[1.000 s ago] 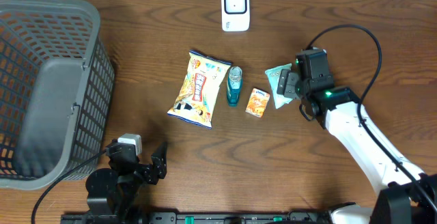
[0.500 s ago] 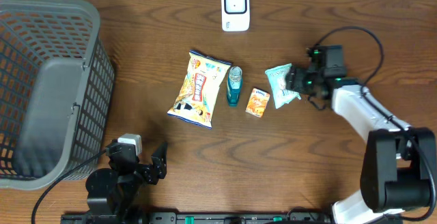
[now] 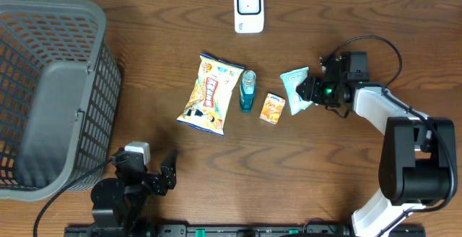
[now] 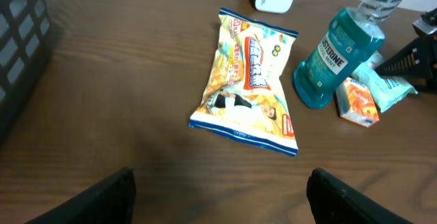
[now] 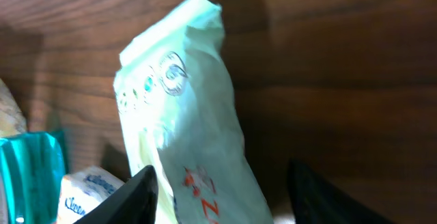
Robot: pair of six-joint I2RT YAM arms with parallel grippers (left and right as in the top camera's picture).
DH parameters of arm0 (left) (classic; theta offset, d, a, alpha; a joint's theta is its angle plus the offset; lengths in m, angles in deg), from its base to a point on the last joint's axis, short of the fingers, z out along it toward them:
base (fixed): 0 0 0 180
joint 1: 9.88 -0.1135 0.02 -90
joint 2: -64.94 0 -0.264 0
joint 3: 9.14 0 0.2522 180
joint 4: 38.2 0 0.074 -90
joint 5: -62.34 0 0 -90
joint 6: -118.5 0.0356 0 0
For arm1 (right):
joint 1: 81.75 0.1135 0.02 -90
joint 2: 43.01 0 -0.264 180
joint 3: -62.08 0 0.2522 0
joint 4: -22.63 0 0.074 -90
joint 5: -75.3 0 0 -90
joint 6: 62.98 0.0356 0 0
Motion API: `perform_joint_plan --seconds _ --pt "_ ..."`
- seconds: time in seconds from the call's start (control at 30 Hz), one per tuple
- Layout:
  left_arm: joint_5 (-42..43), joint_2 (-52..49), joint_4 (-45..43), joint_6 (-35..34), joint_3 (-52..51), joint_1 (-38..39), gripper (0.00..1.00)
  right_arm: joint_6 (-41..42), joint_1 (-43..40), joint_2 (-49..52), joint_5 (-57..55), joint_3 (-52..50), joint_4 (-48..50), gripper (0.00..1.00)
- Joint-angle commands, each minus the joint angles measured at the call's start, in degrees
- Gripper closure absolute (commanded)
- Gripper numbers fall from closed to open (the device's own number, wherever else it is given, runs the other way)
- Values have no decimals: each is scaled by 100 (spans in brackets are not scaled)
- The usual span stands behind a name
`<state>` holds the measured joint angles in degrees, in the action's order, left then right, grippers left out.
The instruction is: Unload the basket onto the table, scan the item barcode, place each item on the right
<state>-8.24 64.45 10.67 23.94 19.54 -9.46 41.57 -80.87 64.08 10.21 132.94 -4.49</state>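
Note:
A pale green snack packet (image 3: 294, 87) lies on the wooden table, right of a small orange packet (image 3: 273, 108). My right gripper (image 3: 309, 92) reaches in low from the right, with its jaws on either side of the packet's near end. In the right wrist view the packet (image 5: 191, 128) stands between the fingers: the left finger (image 5: 133, 200) is against it, and a dark gap separates it from the right finger (image 5: 321, 197). The white scanner (image 3: 248, 9) sits at the table's far edge. My left gripper (image 4: 218, 197) is open and empty over bare wood at the near edge.
A yellow chip bag (image 3: 211, 94) and a teal mouthwash bottle (image 3: 247, 90) lie left of the orange packet. A large grey mesh basket (image 3: 50, 92) fills the left side. The right arm's black cable loops above its wrist.
My right gripper has swung from above the green packet to a low approach from its right. Its jaws have narrowed around the packet. The left arm and the other items have not moved.

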Motion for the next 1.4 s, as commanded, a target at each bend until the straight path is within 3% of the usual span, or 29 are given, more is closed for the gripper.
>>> perform_joint_plan --seconds 0.0,0.1,0.2,0.33,0.47,0.6,0.67,0.97,1.37 --pt "92 26 133 -46 17 -9 20 -92 -20 396 210 24 74 51" --pt "92 26 369 -48 17 -9 20 -90 -20 656 557 24 273 70" --pt "92 26 688 -48 17 -9 20 -31 -20 800 710 24 352 98" --pt "92 26 1088 -48 17 -9 20 634 -83 710 719 24 216 99" --pt "92 26 1355 -48 17 -9 20 1799 -297 323 1123 28 -483 99" --pt "92 26 1438 -48 17 -9 20 3818 -673 -225 2081 28 -1698 98" --pt "92 26 1436 -48 17 -9 20 4424 -852 -457 2511 28 -2253 98" --pt "92 26 1436 -48 17 -9 20 5012 -1193 -776 3248 26 -4518 99" --pt "92 26 1436 -48 17 -9 20 4192 -1193 -778 3554 26 -6363 98"
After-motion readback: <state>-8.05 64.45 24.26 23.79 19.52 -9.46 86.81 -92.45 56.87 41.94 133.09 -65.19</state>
